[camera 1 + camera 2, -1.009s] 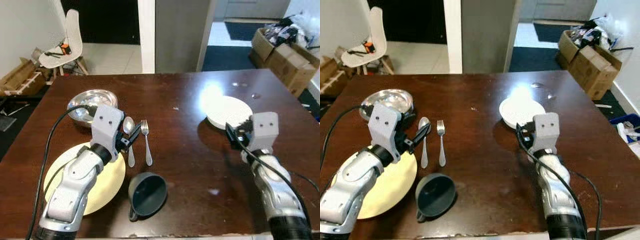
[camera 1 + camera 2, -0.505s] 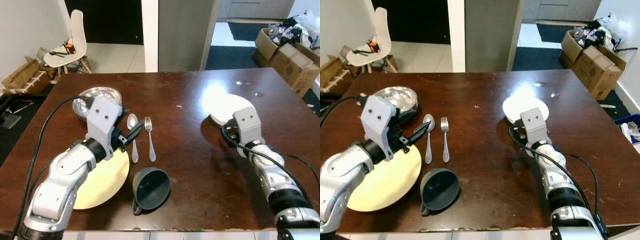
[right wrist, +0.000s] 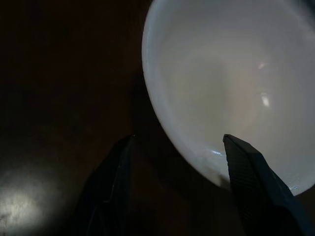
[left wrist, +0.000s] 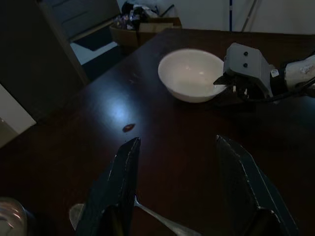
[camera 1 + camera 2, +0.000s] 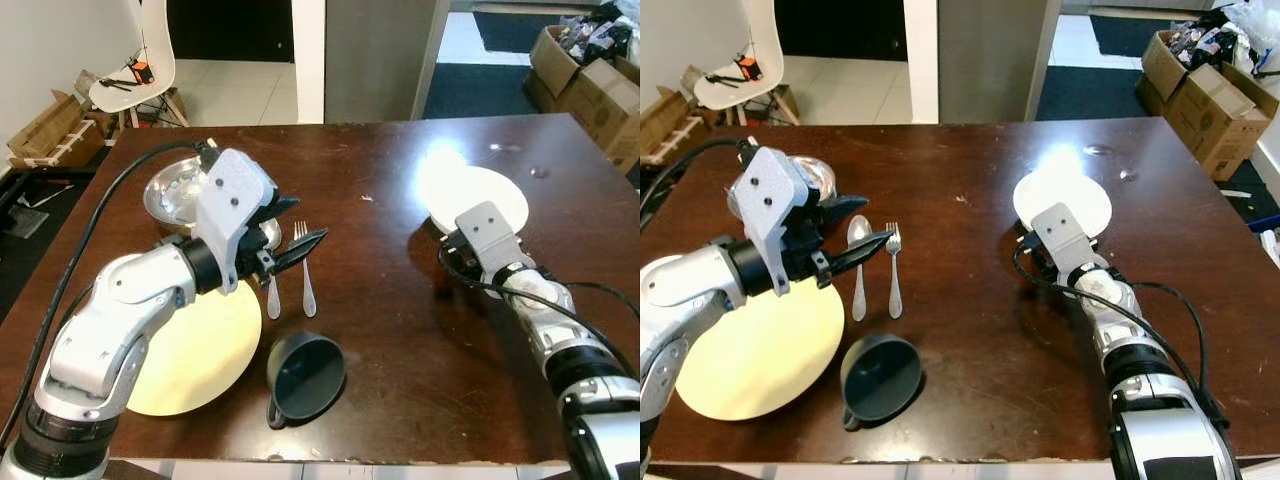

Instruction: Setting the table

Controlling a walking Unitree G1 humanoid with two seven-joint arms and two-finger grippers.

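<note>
On the dark brown wooden table (image 5: 380, 330), a shallow white bowl (image 5: 478, 200) sits upright at two o'clock. A shiny steel bowl (image 5: 178, 195) stands at ten o'clock. A steel spoon (image 5: 858, 262) and steel fork (image 5: 893, 268) lie parallel just beside it. The flat pale-yellow plate (image 5: 755, 350) lies at eight o'clock, with a dark grey cup (image 5: 878, 376), upright, near its right edge.

— Colours around the dark brown, glossy table (image 5: 380, 300)?
— Pale yellow plate (image 5: 190, 345) at its near left edge; dark slate-grey cup (image 5: 305, 370) just beside. Silver spoon (image 5: 270, 290) and fork (image 5: 303, 265) beyond the cup, shiny steel bowl (image 5: 175, 192) further back.
— And toward the table's right?
— Plain white bowl (image 5: 480, 195), glare-lit.
— Past the table?
— White chair (image 5: 135, 75), brown cardboard boxes (image 5: 590, 85).
</note>
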